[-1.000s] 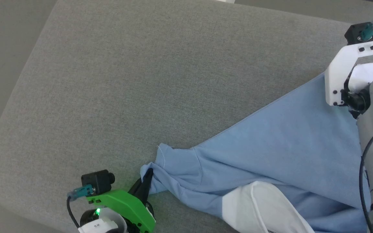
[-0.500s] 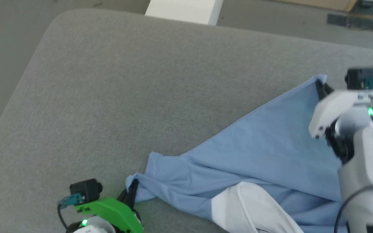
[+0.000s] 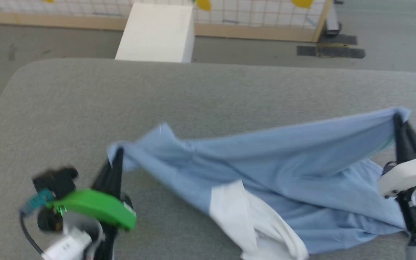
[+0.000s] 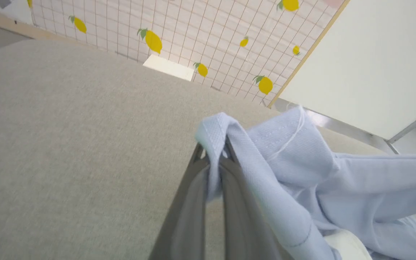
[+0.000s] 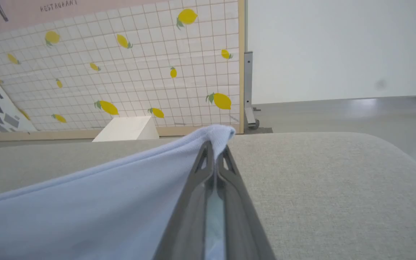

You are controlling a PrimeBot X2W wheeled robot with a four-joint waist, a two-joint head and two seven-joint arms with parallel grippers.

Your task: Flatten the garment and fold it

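Head view, lower left: left claw [image 3: 118,153] clenched on a corner of the garment [image 3: 284,155], fabric bunched over the tips. The left wrist view confirms this: the dark fingers [image 4: 193,202] are pinched together with a fold of light blue knit draped over and between them.

Garment runs from that claw across the lower middle of the frame to the right edge. Its upper edge is pulled in a line between the two claws. The rest sags down onto the grey tabletop [image 3: 85,101], piled lower right. White section [image 3: 244,213] of the garment hangs at lower centre, crumpled. Blur hides the finer detail there.

Right side, mid-height: right claw [image 3: 397,119] clenched on the opposite blue corner. In the right wrist view the fingers are pressed tight, with the fabric tip poking out above them.

Beyond the tabletop: white box [image 3: 155,34] upper left of centre, lemon-print grid panel [image 5: 139,72] along the top.
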